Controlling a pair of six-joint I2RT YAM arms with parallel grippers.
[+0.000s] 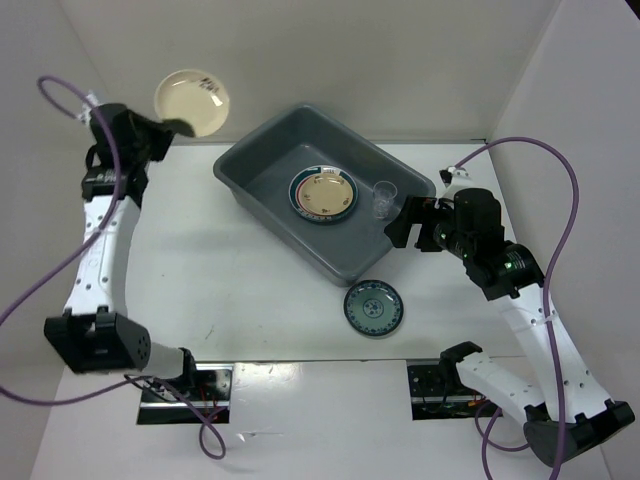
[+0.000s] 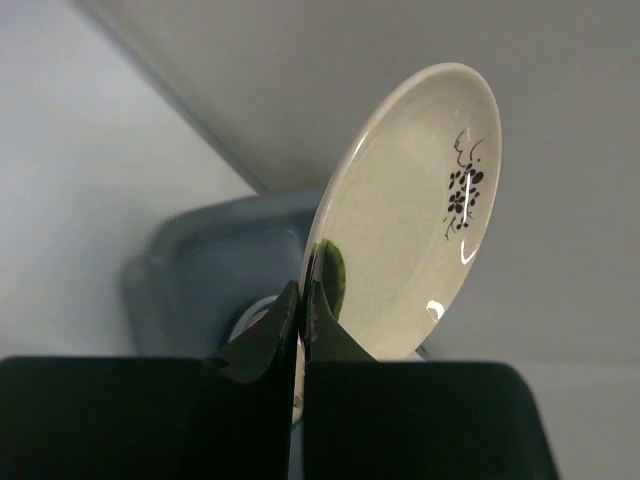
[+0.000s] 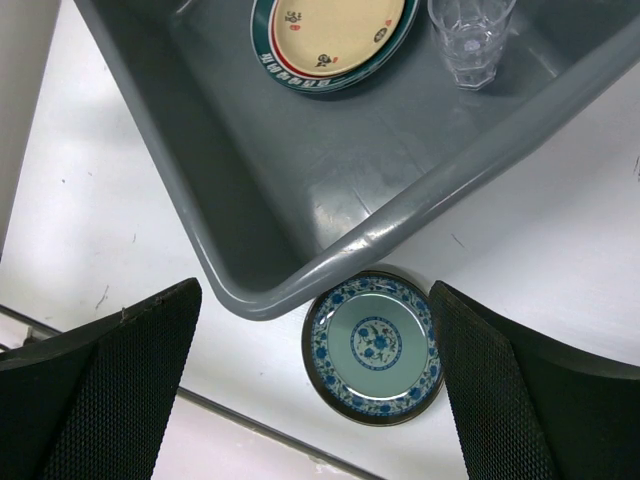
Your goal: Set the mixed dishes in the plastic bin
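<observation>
Two robot arms work at a white bench [image 1: 200, 260], seen from above.

At the upper left of the frame, the left hand [image 1: 178, 125] is pinched shut on the rim of a round, glossy cream plate with a small dark flower sprig [image 1: 193, 103]. The plate is held up in the air, tilted, beyond the bench's far left corner. In the left wrist view the fingers [image 2: 290, 325] meet on the plate's lower edge.

At the centre sits the large dark grey rectangular plastic bin [image 1: 225, 165], set at an angle. Inside it lie a round cream plate stacked on a larger teal-rimmed plate and, to its right, an upright small clear plastic cup [image 1: 384, 198]. The bin's left half looks bare.

Just below the bin's lower right corner, a small teal plate with a blue pattern [image 1: 373, 308] rests on the bench, outside the bin.

At the right, the right hand [image 1: 400, 222] hangs spread wide and holding nothing, above the bin's right rim.

The held plate probably goes in next. It would be best carried rightward over the near rim, levelled, lowered close to the bare floor, then released, well apart from the cup.
</observation>
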